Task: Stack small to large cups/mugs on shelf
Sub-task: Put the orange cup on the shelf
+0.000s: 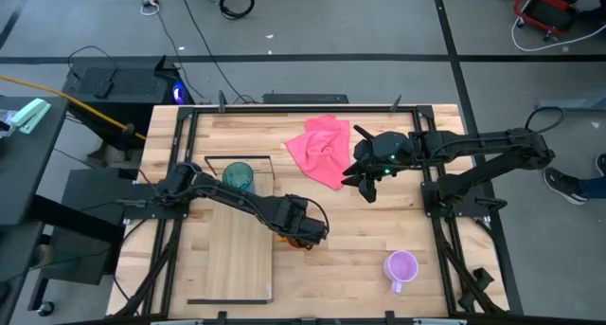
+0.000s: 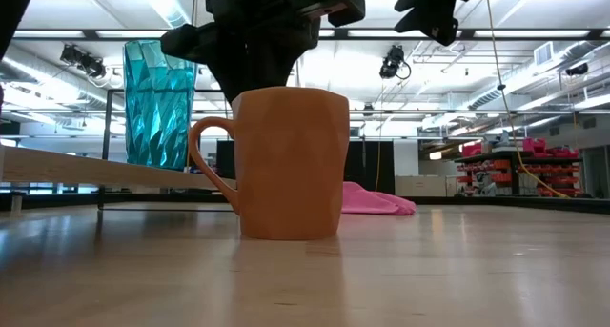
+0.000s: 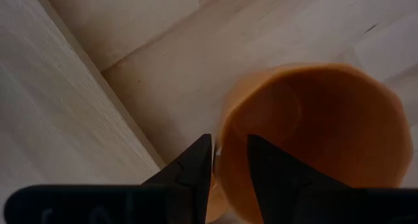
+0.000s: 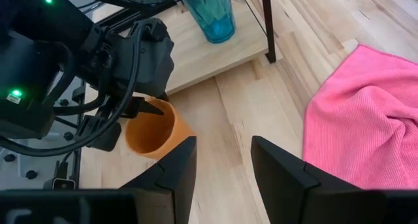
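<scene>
The orange mug (image 2: 286,163) stands upright on the slatted tabletop (image 1: 369,225), just beside the long edge of the shelf (image 1: 232,254), its handle turned toward the shelf in the low view. The left gripper (image 3: 225,160) straddles the mug's rim, one finger inside the cup and one outside, as the left wrist view shows. From above the mug is almost wholly hidden under that gripper; only a sliver of orange shows at its edge, and the left wrist view cuts off the handle.

The teal tumbler (image 1: 238,176) stands upright on the shelf at the end with the black wire frame (image 1: 239,158). In the low view the tumbler's top is partly covered by the dark arm. The lilac-purple mug (image 1: 401,267) sits upright on the tabletop, well apart from the shelf, toward the near right corner, handle pointing to the table's near edge.

The right gripper (image 4: 221,160) hangs with its fingers spread and empty above the tabletop, beside a crumpled pink cloth (image 1: 322,147); the cloth runs out of the right wrist view.

No brand, label or writing can be read on any vessel.
</scene>
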Robot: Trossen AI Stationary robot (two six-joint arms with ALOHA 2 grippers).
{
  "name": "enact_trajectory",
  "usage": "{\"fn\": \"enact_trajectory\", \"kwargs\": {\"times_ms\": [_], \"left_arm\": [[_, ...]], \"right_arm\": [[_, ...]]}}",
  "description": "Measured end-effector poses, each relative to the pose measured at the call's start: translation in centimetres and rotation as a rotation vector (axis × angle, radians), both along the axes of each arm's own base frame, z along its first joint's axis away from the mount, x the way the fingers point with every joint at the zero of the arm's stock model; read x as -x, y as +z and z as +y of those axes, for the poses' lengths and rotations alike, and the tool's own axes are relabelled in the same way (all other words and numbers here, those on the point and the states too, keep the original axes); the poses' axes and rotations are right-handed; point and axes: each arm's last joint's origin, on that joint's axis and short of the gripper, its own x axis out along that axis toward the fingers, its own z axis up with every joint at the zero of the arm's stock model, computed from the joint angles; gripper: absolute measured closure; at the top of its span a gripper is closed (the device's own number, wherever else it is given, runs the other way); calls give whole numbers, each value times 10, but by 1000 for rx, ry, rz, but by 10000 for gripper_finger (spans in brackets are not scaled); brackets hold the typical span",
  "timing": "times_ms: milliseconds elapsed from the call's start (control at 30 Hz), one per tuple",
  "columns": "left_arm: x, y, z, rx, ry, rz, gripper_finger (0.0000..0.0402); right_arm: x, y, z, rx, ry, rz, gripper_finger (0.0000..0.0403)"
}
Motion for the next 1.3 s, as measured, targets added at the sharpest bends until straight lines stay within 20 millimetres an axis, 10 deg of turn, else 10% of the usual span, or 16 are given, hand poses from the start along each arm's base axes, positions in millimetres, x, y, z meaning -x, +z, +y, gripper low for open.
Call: {"fn": "enact_trajectory", "kwargs": {"times_ms": [867,1300], "left_arm": [[-1,3,0,-1,-37,-15,385],[-4,61,-1,16,-102,-96,387]], "right_arm": [[0,0,0,2,1,4,250],[11,4,0,8,7,16,250]]}}
